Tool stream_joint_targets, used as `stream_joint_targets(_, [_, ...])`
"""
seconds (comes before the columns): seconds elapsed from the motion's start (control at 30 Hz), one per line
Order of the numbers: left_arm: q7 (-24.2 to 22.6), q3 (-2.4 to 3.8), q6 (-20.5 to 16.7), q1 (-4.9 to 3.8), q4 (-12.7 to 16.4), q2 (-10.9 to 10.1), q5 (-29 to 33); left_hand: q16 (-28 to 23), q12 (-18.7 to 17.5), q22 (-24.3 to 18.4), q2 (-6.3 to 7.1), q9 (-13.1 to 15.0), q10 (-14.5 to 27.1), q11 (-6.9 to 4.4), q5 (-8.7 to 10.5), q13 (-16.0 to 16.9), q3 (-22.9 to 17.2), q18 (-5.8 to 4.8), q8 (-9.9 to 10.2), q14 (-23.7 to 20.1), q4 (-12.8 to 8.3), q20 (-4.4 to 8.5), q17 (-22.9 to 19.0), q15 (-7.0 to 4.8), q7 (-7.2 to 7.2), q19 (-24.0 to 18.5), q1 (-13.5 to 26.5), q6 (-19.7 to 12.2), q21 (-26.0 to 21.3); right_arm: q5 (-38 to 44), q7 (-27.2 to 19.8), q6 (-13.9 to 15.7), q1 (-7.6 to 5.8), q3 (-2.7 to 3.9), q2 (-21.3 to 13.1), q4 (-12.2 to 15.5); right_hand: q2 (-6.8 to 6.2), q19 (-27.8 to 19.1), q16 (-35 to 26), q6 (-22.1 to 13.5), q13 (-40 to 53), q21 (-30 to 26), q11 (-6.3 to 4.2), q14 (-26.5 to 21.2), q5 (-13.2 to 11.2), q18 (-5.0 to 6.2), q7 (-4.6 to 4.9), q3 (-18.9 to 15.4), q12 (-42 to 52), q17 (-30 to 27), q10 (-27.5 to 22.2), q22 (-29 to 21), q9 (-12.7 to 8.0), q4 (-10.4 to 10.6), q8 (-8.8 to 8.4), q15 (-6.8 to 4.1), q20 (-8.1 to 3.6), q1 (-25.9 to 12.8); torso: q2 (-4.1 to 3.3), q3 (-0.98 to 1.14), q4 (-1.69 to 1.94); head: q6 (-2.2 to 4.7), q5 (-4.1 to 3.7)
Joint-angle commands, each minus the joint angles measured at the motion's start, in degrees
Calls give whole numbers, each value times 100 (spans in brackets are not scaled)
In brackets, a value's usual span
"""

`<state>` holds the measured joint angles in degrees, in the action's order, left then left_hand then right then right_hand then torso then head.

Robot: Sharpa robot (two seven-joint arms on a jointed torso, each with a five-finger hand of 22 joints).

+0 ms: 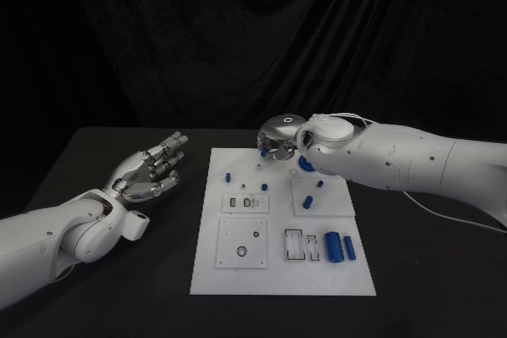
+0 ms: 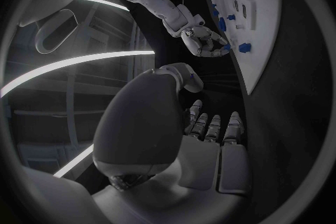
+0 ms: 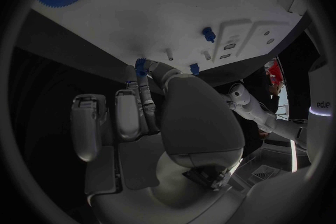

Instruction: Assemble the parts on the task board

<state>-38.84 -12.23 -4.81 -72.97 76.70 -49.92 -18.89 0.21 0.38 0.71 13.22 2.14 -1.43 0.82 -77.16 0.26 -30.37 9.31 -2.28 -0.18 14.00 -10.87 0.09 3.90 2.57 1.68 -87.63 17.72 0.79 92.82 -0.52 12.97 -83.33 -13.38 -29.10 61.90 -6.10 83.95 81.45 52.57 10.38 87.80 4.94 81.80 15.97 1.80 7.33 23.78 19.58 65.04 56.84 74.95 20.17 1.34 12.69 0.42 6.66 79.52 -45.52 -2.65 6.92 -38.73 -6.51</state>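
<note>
White task board [image 1: 277, 279] lying flat in middle of black table [image 1: 423, 279], carrying small blue parts [image 1: 337, 246] and shallow recesses. Right hand [image 1: 277, 141] at far edge of board, fingers [image 3: 142, 89] pinching small blue gear [image 3: 141, 65]. Left hand [image 1: 153, 171] hovering beside board's left edge, fingers released and spread, holding nothing. Bare table all around board.

no readable text, perhaps faint lettering on arms
</note>
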Motion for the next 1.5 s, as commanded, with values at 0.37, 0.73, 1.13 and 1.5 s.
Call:
stream_joint_targets(0.37, [-713, 5, 36, 9, 0, 1, -16, -21, -6, 7, -66, 0, 17, 47, -7, 7, 12, 101, 13, 18, 70, -21, -9, 50, 12, 25, -55, -30, 7, 16, 72, -113, 85, -9, 66, -82, 0, 197, -40, -253, 59, -35, 21, -75, 14, -56, 10, -18, -101, -34, -204, 1168, -58, -7, -234, -35, -8, -37, 0, -4, 4, -29, 3])
stream_joint_targets(0.73, [-690, 5, 44, 9, -35, 5, -16, -21, -6, 8, -247, 4, 19, 51, 1347, 7, -38, 98, 9, 18, 41, -37, -9, 71, 20, 36, -135, -21, 8, 16, 83, -141, 89, -9, 79, -66, -8, 120, -86, -323, 79, -87, 10, -135, 14, -33, -27, -28, -151, -133, -318, 1109, -82, -4, -322, -60, -31, -46, -1, -5, 7, -46, -3])
stream_joint_targets(1.13, [-654, 5, 43, 9, -27, -32, -16, -21, -5, 8, -255, 2, 17, 53, 1391, 8, -70, 98, 10, 18, 29, -42, -9, 77, 23, 36, -129, -30, 8, 16, 292, 296, 57, 12, -124, 9, -47, -390, -416, -2807, -35, -498, 249, -580, 14, 114, -472, -498, -811, -822, -1935, 723, -957, 30, -987, 122, 131, -36, 0, -3, -5, -36, 66])
stream_joint_targets(1.5, [-647, 4, 10, 9, 66, -122, -16, -21, -4, 9, -257, 3, 14, 53, 1399, 9, -78, 98, 9, 18, 24, -44, -9, 80, 22, 38, -129, -22, 9, 16, 448, 609, -240, 31, -961, 792, 11, -339, -391, -2430, 26, -494, 216, -532, 21, 105, -263, -667, -608, -776, -1772, 762, -916, 120, -895, 100, 118, -8, 9, 4, -15, -40, 78])
